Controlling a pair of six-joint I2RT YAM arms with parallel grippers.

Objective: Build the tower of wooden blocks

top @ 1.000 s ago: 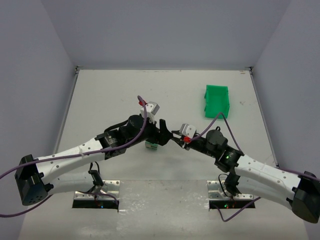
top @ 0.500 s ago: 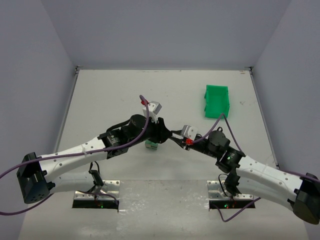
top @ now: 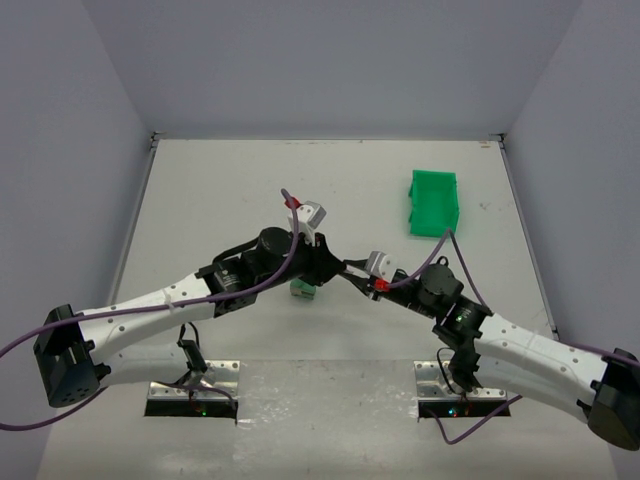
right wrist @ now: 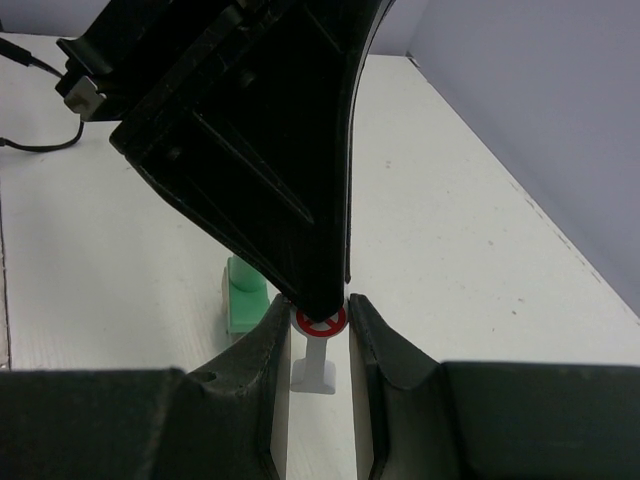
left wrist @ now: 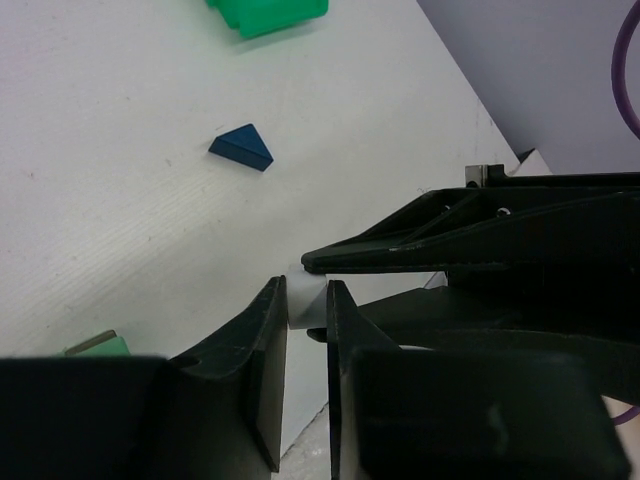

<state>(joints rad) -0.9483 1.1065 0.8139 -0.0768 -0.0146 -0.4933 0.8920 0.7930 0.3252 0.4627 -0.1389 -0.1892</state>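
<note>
Build begun: green cylinder stacked on green block. These two green pieces stand near centre of table (top: 220,190); blue wedge (left wrist: 242,148) apart, toward bin (top: 433,215) by right edge. White sign (right wrist: 322,322) pinched in left gripper (left wrist: 305,292); right gripper (right wrist: 318,305) flanks same sign, grip cannot be told. Rest of stacking left to do.

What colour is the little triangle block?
The triangle block is dark blue, clearest in the left wrist view.
</note>
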